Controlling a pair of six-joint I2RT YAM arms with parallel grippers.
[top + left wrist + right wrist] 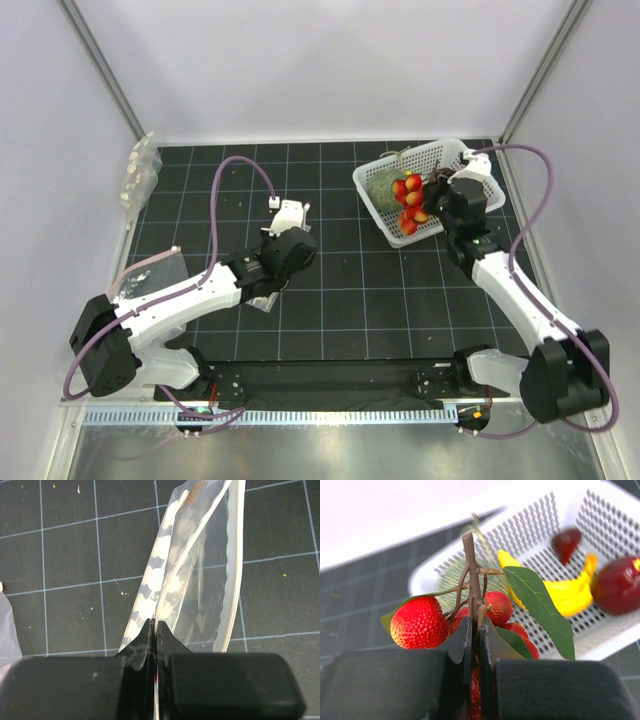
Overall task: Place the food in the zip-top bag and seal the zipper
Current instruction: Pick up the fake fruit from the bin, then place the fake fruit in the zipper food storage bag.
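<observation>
Your top view looks down from above and behind both arm bases, far enough back to take in the whole gridded surface [350, 290]. Your left wrist view sits just behind the left tool [154, 627], facing steeply down at the surface from very close, with the zip-top bag [200, 580] filling the middle. Your right wrist view sits behind the right tool [476, 625], looking nearly level and close at the food [419, 622], the white basket [530, 525] beyond. The top view shares the zip-top bag, food and basket with them, much smaller.

left gripper [154, 630] clamped, low | right gripper [476, 627] clamped, arm outstretched
</observation>
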